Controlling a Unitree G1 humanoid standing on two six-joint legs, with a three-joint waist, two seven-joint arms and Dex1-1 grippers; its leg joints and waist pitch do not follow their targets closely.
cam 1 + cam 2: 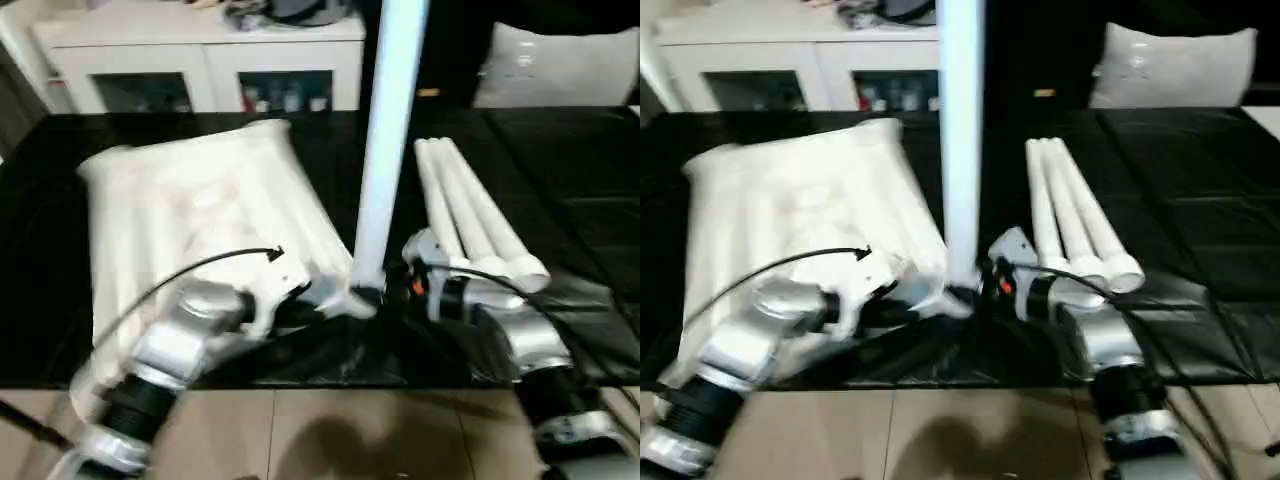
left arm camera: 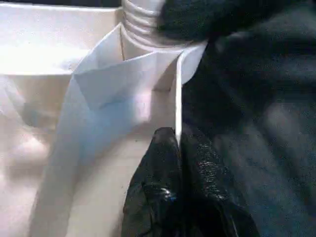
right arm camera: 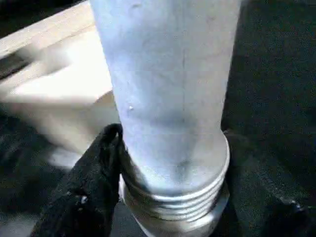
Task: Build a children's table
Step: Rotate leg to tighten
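Observation:
The children's table top (image 1: 190, 210) lies upside down on the black mat, white, with its ribbed underside up. One white leg (image 1: 385, 150) stands upright at the top's near right corner, its threaded end (image 3: 173, 197) down at the corner socket. My left gripper (image 2: 177, 138) is shut on a thin white rib of the top right beside that socket. My right gripper (image 1: 380, 295) closes around the base of the upright leg, one black finger (image 3: 94, 182) pressed against its side. Three more legs (image 1: 475, 220) lie side by side to the right.
A white cabinet with glass doors (image 1: 200, 60) stands behind the mat, and a pale cushion (image 1: 560, 65) sits at the back right. The black mat (image 1: 570, 170) stretches to the right. Tiled floor (image 1: 330, 430) lies in front of it.

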